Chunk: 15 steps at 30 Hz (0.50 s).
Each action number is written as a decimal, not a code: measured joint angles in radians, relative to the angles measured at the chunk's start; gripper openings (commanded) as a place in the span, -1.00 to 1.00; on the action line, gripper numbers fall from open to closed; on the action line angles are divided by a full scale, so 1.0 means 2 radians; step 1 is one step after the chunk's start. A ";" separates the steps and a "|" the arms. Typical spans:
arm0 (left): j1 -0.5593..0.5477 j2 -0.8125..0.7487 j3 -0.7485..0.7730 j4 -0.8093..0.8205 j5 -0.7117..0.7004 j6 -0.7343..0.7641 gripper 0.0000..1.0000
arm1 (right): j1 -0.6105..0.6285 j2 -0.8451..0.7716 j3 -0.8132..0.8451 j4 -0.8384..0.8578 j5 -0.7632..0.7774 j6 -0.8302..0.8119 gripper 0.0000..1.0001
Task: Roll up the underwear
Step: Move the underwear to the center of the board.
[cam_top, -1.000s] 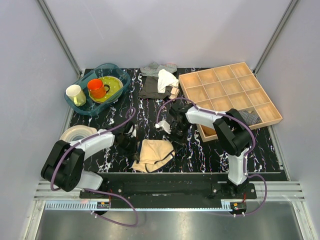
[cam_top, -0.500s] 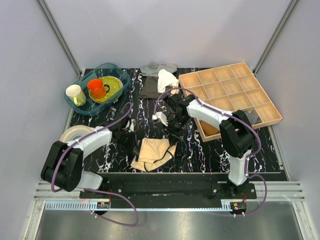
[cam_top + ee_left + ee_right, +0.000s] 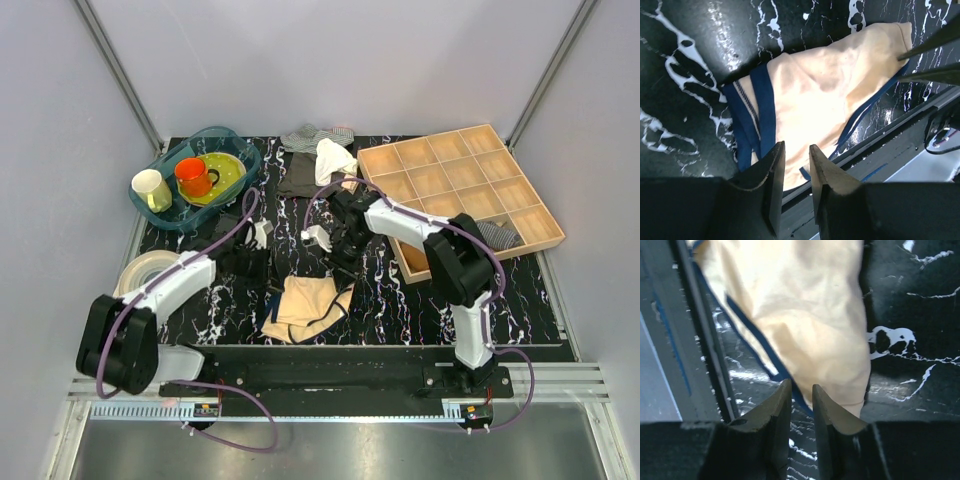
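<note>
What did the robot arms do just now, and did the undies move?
Both grippers hovered just above the underwear. The left gripper stayed near its left side, and the right gripper stayed near its right side. Neither holds anything. The underwear shifted only slightly and lies flat, unrolled. The dish tub stayed put.

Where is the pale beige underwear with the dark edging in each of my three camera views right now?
Top external: the pale beige fabric underwear lies on the black marbled table near its front edge, between the two arms.
Left wrist: it fills the centre, beyond the fingers.
Right wrist: it spans the upper middle, above the fingers.
Shared landmark: the dark blue edging, seen dark in the top view.
</note>
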 measured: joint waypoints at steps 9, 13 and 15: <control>-0.012 0.134 0.028 0.031 0.028 -0.002 -0.56 | 0.000 0.038 -0.019 0.043 0.053 0.035 -0.45; -0.014 0.196 0.062 0.021 0.023 -0.005 -0.56 | 0.000 0.039 -0.014 0.046 0.076 0.052 -0.44; -0.014 0.215 0.087 0.016 0.019 -0.005 -0.56 | 0.000 0.042 -0.002 0.046 0.097 0.054 -0.44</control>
